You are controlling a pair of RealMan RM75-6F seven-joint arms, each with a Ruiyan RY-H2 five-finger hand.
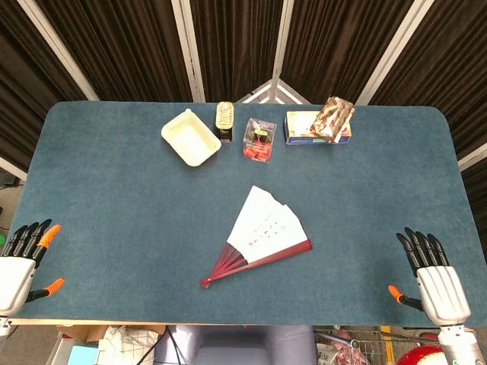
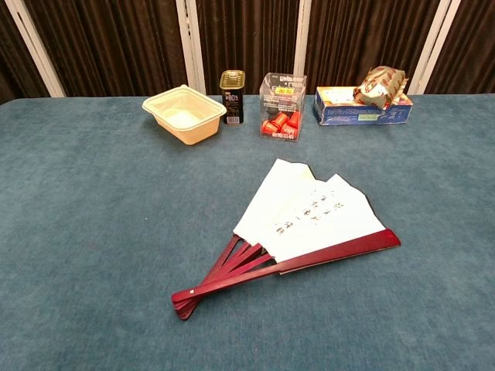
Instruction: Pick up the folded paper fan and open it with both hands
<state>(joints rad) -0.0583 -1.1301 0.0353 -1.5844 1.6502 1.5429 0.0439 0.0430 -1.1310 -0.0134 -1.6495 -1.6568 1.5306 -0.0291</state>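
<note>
The blue felt-covered table (image 1: 114,213) carries everything, and both robot hands hover above it near its near edge. The white paper fan with dark red wooden ribs (image 1: 262,236) lies flat and partly spread on the table, between the two hands and a little farther out than either, well apart from both; its pivot end points toward the near edge, its paper leaf away.

The left hand (image 1: 21,262) holds nothing, its black fingers stretched forward and the orange-tipped thumb splayed toward the fan. The right hand (image 1: 434,277) is likewise empty, fingers extended and apart, thumb angled inward toward the fan.

Far beyond the hands, along the back of the table, stand a blue tissue box with a patterned packet on top (image 1: 316,128), a cream plastic tray (image 1: 190,137), a clear box of red pieces (image 1: 259,140) and a small dark tin can (image 1: 224,120).
</note>
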